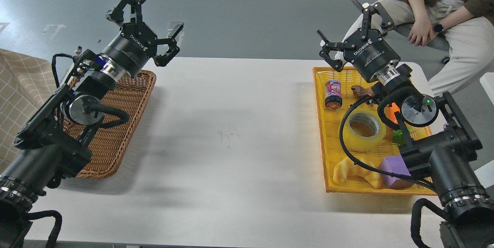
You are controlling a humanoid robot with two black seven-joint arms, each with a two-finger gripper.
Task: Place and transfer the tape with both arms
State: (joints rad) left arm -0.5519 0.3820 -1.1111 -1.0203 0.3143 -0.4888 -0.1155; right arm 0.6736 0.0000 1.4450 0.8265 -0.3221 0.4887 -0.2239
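The tape [362, 130], a yellowish translucent roll with a pale core, lies flat in the middle of the yellow basket [322, 132] on the right. My right gripper [353, 28] hangs open above the basket's far end, empty, well up and back from the roll. A black cable of the right arm crosses in front of the tape. On the other side, my left gripper [154, 18] is open and empty, raised above the far end of the brown wicker basket [115, 140].
The yellow basket also holds a soda can [333, 93], a yellow croissant toy [357, 172], a purple block [393, 167], and green and orange items partly hidden by my right arm. A seated person [436, 12] is behind the table at far right. White tabletop [231, 132] lies between the baskets.
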